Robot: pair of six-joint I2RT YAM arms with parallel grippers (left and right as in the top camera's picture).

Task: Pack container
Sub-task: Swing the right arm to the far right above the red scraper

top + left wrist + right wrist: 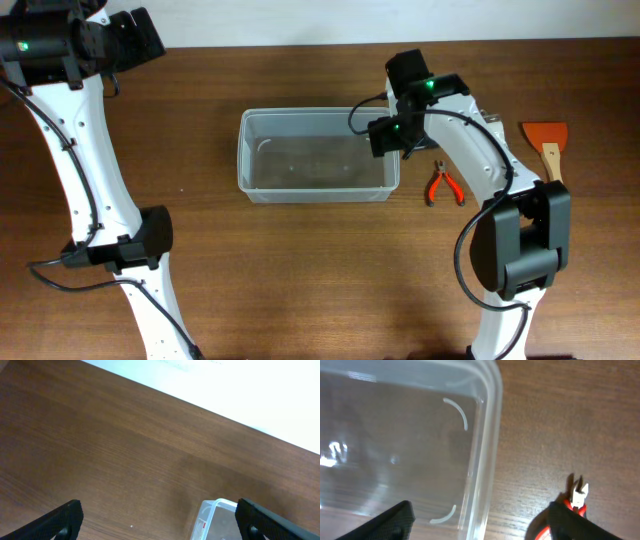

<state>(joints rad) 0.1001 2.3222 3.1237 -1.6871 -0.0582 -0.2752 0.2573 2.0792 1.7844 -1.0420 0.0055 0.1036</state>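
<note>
Right gripper [480, 521] hangs spread over the container [395, 435] rim; left gripper [157, 520], also spread, hovers far-left.

My right wrist view cuts off the pliers' [576, 497] handles; my left shows only the container's [212, 512] corner.

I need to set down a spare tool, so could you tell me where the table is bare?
Widest bare wood lies on the container's near side, between the left arm and right arm. A narrower strip lies between its left wall and the left arm. Crowded: its right side, with the right pincer, red pliers and orange scraper.
</note>
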